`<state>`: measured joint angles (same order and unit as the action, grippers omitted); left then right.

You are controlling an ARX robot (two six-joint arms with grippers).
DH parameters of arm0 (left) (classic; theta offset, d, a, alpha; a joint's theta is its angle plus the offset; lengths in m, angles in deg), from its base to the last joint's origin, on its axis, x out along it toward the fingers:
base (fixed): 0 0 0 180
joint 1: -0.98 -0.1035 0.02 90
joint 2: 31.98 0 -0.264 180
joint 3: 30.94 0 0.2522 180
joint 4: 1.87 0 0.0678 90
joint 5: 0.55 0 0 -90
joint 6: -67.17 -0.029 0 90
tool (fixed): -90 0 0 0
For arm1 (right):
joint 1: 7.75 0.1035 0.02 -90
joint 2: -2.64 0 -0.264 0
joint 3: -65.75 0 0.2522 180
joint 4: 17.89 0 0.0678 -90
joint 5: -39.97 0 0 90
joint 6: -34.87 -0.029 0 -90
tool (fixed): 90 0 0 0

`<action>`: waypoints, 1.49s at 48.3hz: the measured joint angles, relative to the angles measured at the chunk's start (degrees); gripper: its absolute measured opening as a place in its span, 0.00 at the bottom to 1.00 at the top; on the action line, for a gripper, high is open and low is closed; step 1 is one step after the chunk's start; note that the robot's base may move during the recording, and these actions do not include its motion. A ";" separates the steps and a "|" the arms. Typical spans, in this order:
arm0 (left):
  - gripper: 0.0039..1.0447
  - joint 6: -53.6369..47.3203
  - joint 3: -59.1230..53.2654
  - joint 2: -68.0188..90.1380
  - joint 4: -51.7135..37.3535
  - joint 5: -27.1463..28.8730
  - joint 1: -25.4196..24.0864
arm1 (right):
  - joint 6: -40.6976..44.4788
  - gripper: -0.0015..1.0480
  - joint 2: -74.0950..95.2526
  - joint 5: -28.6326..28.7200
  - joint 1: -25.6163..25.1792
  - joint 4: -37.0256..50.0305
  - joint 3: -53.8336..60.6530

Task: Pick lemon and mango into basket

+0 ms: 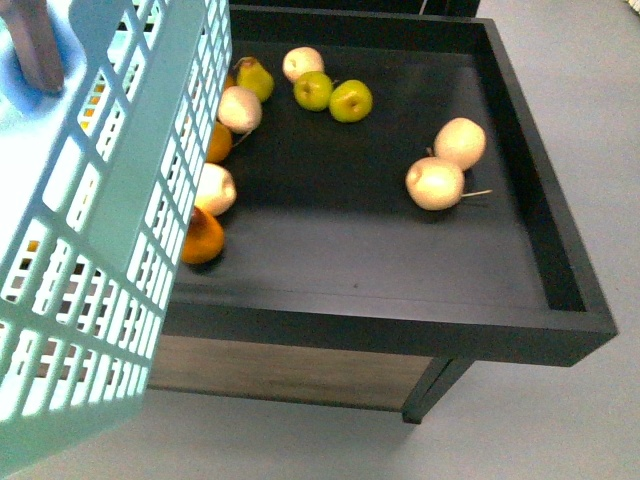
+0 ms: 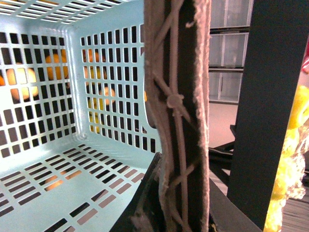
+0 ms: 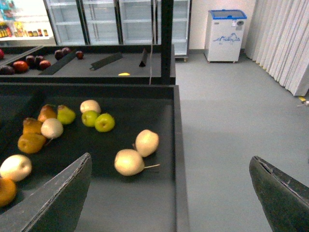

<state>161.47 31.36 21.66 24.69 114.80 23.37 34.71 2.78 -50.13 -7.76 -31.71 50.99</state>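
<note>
From the front, we are seeing the basket point(image 1: 90, 250) hanging tilted at nine o'clock, raised over the bench's point(image 1: 400, 330) near-left corner. Its brown handle point(image 1: 35, 45) is up at eleven o'clock. It is being kept close to the fruit, probably so each pick needs only a short carry. An orange fruit is lying at the basket's edge, partly hidden. Green apples point(image 1: 332, 95) are sitting at twelve o'clock and two pale fruits point(image 1: 445, 165) at three.

From the left wrist, we are looking into the basket point(image 2: 58, 164), and no fruit is lying on its slotted floor. Orange shapes are glowing through the wall slots, outside it. The left hand point(image 2: 219, 121) is showing a padded finger point(image 2: 178, 116) right beside the wall, and it is clamping the basket.

From the right wrist, the right hand point(image 3: 170, 159) is hovering with its fingers spread wide and nothing between them, ready for a pick. The longer yellow-orange fruit we are judging to be the mango point(image 3: 31, 143) is lying beside a pale one, well apart from the hand. The orange fruit is lying nearer.
</note>
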 joint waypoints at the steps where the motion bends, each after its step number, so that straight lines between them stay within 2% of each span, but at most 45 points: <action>1: 0.06 -0.02 0.00 0.00 0.00 0.00 0.00 | 0.00 0.92 0.02 0.13 0.00 -0.02 0.00; 72: 0.06 -0.04 0.07 0.02 0.02 -0.07 0.00 | -0.02 0.92 0.07 0.09 0.00 -0.04 0.00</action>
<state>161.43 31.42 21.69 24.71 114.73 23.37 34.68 2.85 -50.04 -7.76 -31.75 50.99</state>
